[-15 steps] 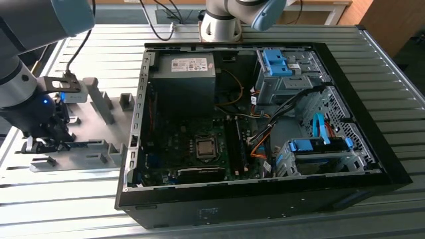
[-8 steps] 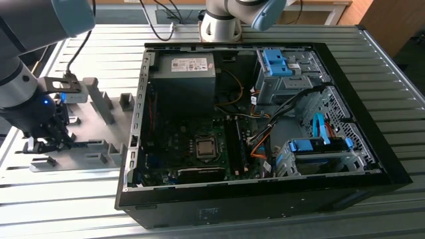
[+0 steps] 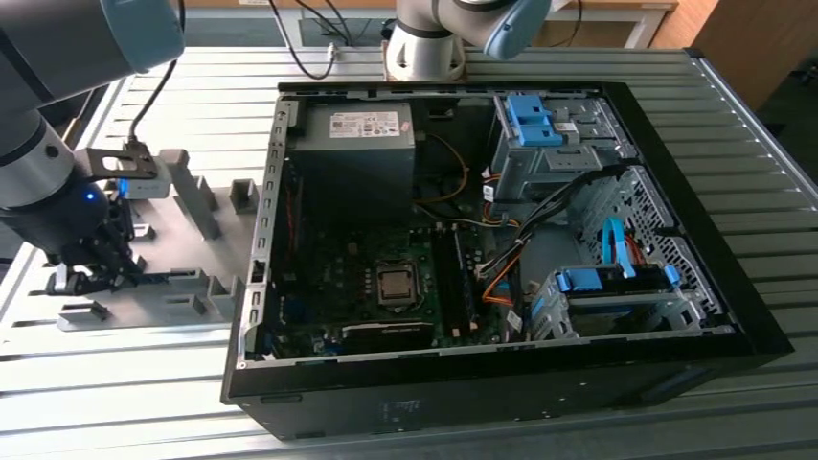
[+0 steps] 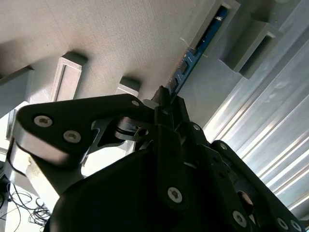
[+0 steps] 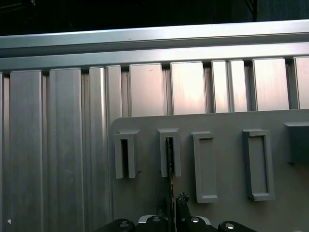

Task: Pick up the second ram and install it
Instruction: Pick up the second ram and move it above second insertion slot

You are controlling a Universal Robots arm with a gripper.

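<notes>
Edge-on in the first wrist view, the second ram (image 5: 170, 159) is just 1 thin dark line, its near end lost inside the claw (image 5: 173, 200). A ribbed metal surface (image 3: 115, 374) carries a grey fixture plate (image 3: 172, 249) beside the open PC case (image 3: 511, 383). The ram stands on edge in 1 slotted block (image 5: 176, 154), its long axis along the plate, with the claw pinching its near end.
</notes>
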